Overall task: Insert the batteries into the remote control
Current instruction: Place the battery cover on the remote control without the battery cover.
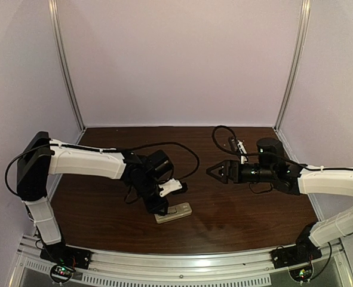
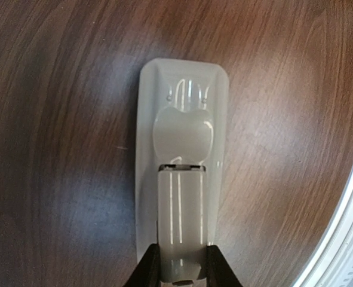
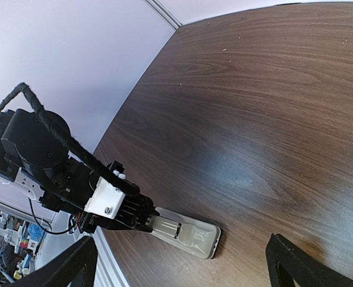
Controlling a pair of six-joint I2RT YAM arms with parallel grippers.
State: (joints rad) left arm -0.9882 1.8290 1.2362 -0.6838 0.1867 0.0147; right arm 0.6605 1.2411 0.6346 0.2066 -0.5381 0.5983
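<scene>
Holding the remote control (image 2: 182, 119) flat on the table (image 2: 57, 149), my left claw (image 2: 181, 266) is pinched narrow on the striped panel (image 2: 181, 209) at its near end; the rest lies straight ahead of the fingertips. My right claw (image 1: 215, 171) hangs wide open and empty, well apart. I judge I'm at the cover-closing step. I see no batteries, so next I must confirm both, then finish sliding the cover shut.

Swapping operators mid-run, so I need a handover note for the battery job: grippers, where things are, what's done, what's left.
Left gripper: shut on the narrow near end of the remote control, which lies flat on the table.
Right gripper: open, empty, hovering above the table to the right of the remote.
Batteries: none identifiable in any view, so I can't tell if they're inside.
Done: unclear.
Left: confirm both batteries, finish sliding the battery cover shut, then let go.
</scene>
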